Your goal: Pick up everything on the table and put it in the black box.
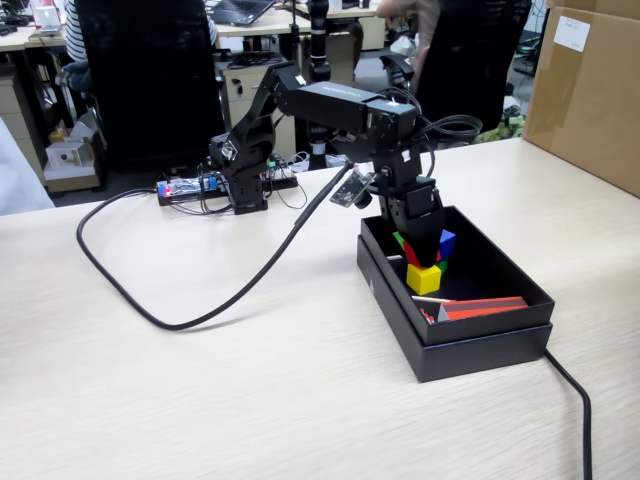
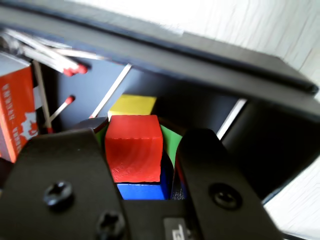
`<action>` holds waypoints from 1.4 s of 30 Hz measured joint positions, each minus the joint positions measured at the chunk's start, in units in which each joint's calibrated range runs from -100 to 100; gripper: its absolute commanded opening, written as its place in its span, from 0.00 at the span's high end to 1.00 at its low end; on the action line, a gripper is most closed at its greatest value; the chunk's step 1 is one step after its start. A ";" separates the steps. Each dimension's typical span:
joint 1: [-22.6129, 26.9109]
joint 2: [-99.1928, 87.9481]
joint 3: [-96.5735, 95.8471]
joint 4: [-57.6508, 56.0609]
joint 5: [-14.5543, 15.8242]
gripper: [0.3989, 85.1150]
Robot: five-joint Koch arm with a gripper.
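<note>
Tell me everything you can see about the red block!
The red block is a small cube, plain bright red with faint wood grain. It sits between the gripper fingers, inside the black box, above the blue block and beside the green block, with the yellow block just past it.

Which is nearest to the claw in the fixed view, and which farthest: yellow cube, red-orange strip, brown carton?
From the claw:
1. Yellow cube, just below it inside the black box.
2. Red-orange strip, by the box's near wall.
3. Brown carton, far right on the table.
</note>
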 measured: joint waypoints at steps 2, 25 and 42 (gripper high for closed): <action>0.00 0.13 -0.27 0.00 -0.05 0.63; -10.65 -89.84 -56.60 3.64 -6.35 0.42; -16.31 -110.94 -96.49 26.95 -9.47 0.38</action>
